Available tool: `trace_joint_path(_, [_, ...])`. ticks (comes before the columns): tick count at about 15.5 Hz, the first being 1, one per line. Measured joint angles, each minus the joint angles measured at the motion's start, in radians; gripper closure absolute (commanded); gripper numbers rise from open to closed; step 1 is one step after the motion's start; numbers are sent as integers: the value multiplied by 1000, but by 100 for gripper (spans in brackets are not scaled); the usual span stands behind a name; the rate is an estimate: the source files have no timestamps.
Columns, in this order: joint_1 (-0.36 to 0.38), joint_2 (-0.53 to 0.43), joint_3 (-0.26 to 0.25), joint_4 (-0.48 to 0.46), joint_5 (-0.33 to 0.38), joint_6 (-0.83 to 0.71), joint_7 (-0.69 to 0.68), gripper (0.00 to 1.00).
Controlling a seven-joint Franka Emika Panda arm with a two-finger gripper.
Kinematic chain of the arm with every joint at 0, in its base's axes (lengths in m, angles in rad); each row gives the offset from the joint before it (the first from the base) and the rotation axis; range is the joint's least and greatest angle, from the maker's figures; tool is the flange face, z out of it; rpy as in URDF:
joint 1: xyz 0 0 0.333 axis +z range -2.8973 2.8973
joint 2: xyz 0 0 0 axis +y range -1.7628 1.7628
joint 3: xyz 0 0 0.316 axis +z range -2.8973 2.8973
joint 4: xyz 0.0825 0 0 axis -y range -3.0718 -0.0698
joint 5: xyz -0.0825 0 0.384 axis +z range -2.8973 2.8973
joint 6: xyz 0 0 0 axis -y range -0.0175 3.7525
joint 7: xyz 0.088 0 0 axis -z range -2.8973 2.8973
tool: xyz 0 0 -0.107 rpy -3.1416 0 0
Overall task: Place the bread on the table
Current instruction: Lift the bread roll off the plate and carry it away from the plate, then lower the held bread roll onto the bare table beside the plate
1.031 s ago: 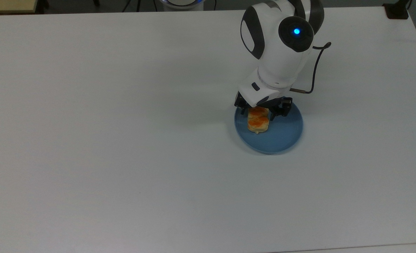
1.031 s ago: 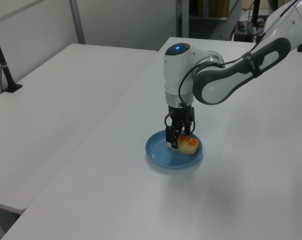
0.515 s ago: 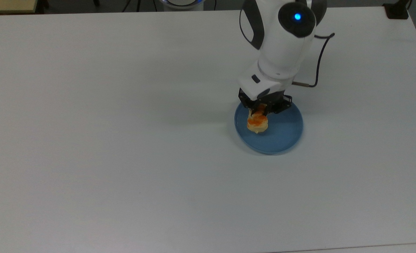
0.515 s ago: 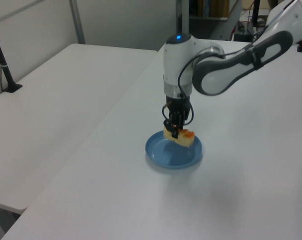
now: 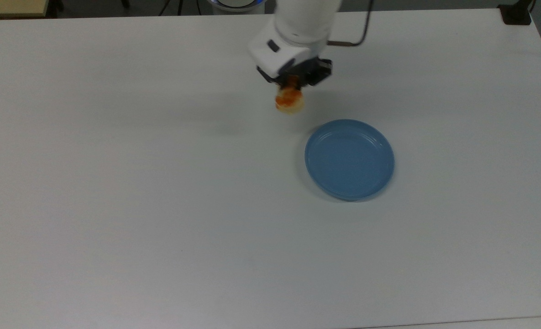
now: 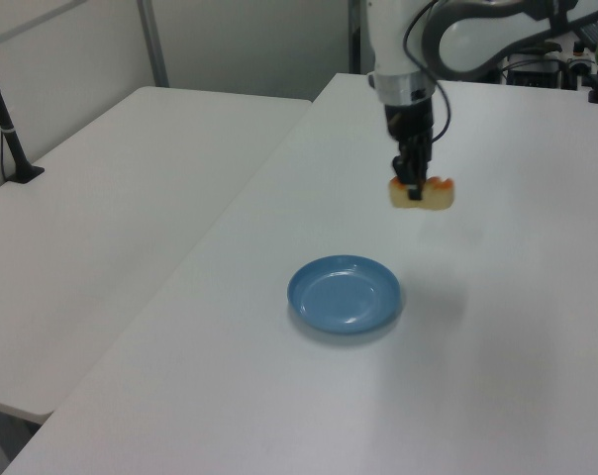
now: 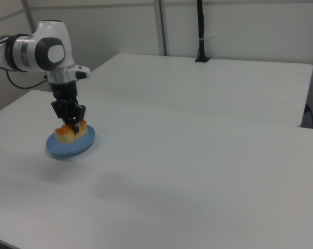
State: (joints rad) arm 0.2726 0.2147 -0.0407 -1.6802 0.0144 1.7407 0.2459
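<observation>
Since prev. frame: gripper [image 5: 293, 84] has risen and left the plate [image 5: 349, 158], fingers pinching bread [image 5: 289, 101], which hangs just below them, clear of table [image 5: 115, 183]. Step: carry. Next, likely: lower over bare table beside plate, then let go.

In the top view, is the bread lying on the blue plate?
No. The bread hangs from the gripper, up and to the top view's left of the bare blue plate.
</observation>
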Motion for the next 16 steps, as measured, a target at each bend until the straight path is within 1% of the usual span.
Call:
trace_joint_path(2, [-42,-65,0,-78,5,-34,-131,65])
trace_joint_path(3, [-49,-97,1,-126,6,-37,-179,65])
trace_joint_path(5, [-45,-148,13,-225,8,-35,-224,65])
trace_joint_path(8, [-11,-165,56,-331,17,26,-201,63])
trace_joint_path(11, [47,-121,92,-384,27,147,-36,61])
trace_joint_path(12, [58,-93,107,-391,27,192,17,58])
trace_joint_path(13, [64,-67,121,-395,27,224,50,52])
trace_joint_path(15, [69,-24,131,-396,27,255,67,40])
trace_joint_path(16, [70,-15,131,-396,27,257,63,24])
